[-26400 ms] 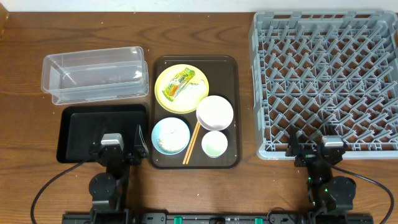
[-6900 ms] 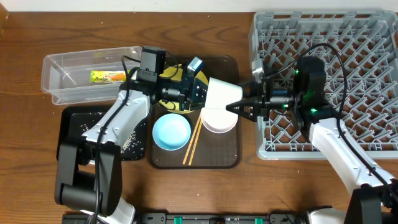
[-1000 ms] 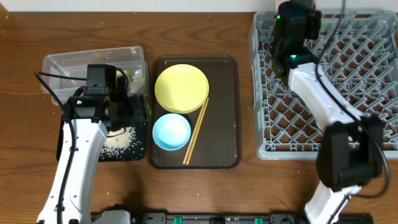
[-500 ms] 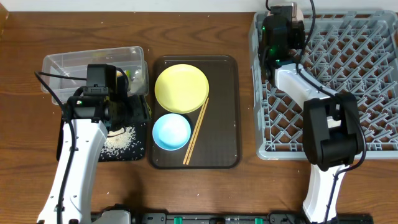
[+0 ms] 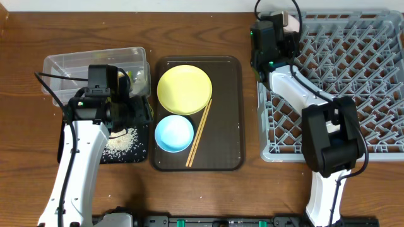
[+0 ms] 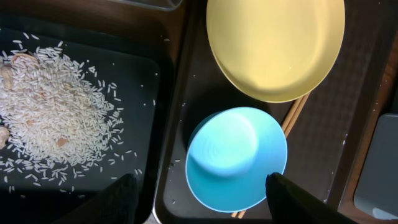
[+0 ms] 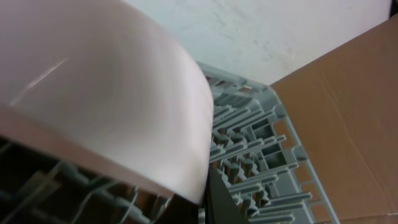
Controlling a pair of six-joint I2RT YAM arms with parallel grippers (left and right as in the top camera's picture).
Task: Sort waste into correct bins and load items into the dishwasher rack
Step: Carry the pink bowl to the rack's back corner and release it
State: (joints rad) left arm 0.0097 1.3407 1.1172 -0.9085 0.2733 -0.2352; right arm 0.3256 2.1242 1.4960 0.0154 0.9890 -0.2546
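Observation:
My right gripper [image 5: 284, 28] is shut on the white bowl [image 5: 292, 21] at the back left corner of the grey dishwasher rack [image 5: 341, 82]. The right wrist view is filled by the bowl's [image 7: 106, 81] side, over the rack pegs [image 7: 249, 162]. My left gripper [image 5: 134, 113] hangs open and empty above the seam between the black bin tray [image 5: 144, 157] and the brown tray. Rice [image 5: 123, 142] lies heaped in the black tray [image 6: 140, 78]. The wrapper [image 5: 130, 75] shows partly in the clear tub [image 5: 69, 66]. Yellow plate [image 5: 184, 89], blue bowl [image 5: 173, 133] and chopsticks [image 5: 199, 135] rest on the brown tray.
The brown serving tray [image 5: 227, 126] sits between the bins and the rack. The left wrist view has the blue bowl [image 6: 236, 158] just ahead of my open left gripper [image 6: 208, 199], plate [image 6: 273, 43] beyond. A cardboard box [image 7: 348, 93] stands to the right of the rack.
My right gripper has carried the white bowl to the rack's back left corner. The left arm is now still.

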